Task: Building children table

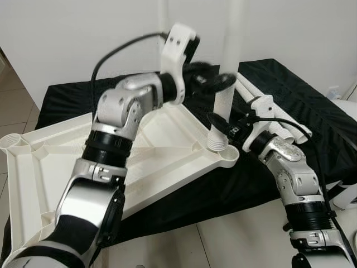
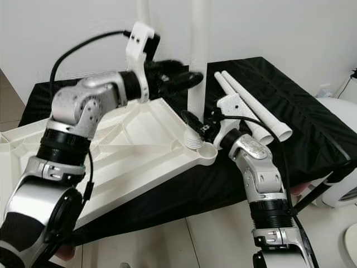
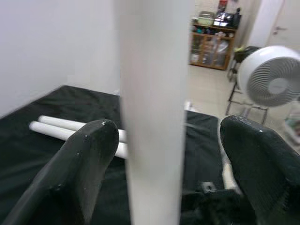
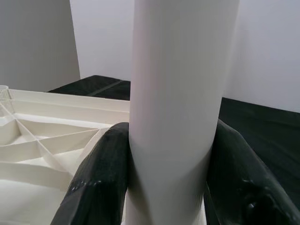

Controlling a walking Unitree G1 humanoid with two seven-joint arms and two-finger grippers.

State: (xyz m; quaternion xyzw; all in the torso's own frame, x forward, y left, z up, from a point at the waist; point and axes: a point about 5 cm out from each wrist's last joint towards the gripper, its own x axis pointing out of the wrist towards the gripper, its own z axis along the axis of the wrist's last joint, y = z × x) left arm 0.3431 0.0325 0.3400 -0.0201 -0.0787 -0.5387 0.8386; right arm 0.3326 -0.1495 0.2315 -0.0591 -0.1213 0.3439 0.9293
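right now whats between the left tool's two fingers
The upright white table leg, standing between the left tool's spread fingers with gaps either side, per the left wrist view.

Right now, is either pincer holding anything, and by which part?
The right pincer clamps the upright leg low down, just above its threaded end, held just over the tabletop corner. The left pincer straddles it higher up, open.

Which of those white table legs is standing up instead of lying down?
The leg at the near corner socket of the upturned tabletop, gripped low by the right gripper. The spare legs lie flat on the black cloth beside it.
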